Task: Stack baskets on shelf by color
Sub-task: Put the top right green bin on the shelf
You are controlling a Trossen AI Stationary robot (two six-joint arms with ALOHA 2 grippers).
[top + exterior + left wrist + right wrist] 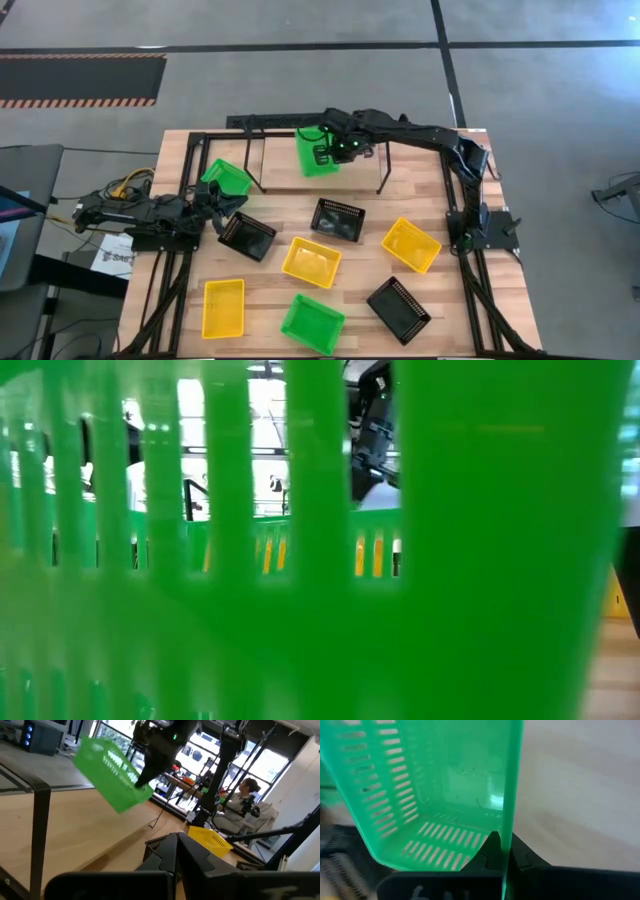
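Observation:
My right gripper [341,150] [505,843] is shut on a bright green basket [317,153] [112,772] and holds it in the air over the shelf [300,175], a light plank [75,832] in a black wire frame at the table's far side. My left gripper [222,205] [177,845] waits shut at the table's left, between a second green basket [228,178] and a black basket [247,236]. Other baskets rest flat on the table: black [338,218], yellow [312,261], yellow [411,244], yellow [223,307], green [312,322], black [399,309]. My right gripper pinches one side wall [509,810] of the green basket at its rim, one finger inside the basket and one outside. It comes from above and from the table's right. The basket hangs tilted, lifted clear above the shelf plank [580,795].
The near green basket [300,560] stands right before the low camera and fills that view. Black frame uprights [40,820] rise at the shelf's ends. The right arm [440,140] reaches across the far right of the table. A seated person [247,795] shows beyond the table.

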